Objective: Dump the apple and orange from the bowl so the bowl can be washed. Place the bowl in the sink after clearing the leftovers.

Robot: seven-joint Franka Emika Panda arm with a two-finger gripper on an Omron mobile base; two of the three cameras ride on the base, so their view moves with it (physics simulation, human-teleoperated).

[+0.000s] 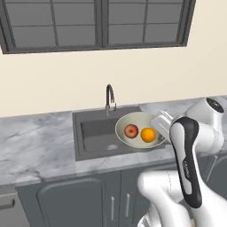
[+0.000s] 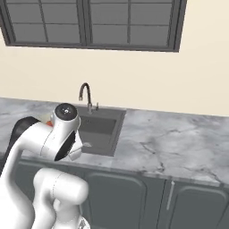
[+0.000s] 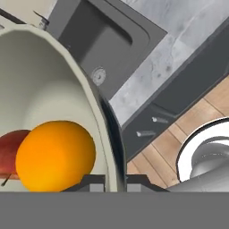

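Simulated kitchen: cream wall, dark-framed window (image 1: pixel 97 24) above, grey marbled countertop (image 1: pixel 35 146) running along it, dark grey cabinet doors (image 1: pixel 73 204) below, wood-plank floor (image 3: pixel 156 147) seen in the hand view. Dark-grey sink (image 1: pixel 95 133) recessed in the countertop, round drain (image 3: pixel 98 76) in its floor, dark curved faucet (image 1: pixel 109 98) upright at its back edge. Pale greenish-cream bowl (image 1: pixel 128 120) held up over the right part of the sink, roughly level, rim clear of the basin. Inside it, red apple (image 1: pixel 131 131) on the left and orange (image 1: pixel 148 134) on the right, side by side and touching or nearly so. Gripper (image 3: pixel 115 181) at the bowl's right rim, clamped on the bowl: in the hand view one finger tip inside the wall, the other outside, the rim running between them. In the hand view, orange close to the fingers with the apple partly hidden behind it. From the right base view, sink partly blocked by the white arm, faucet in full view.
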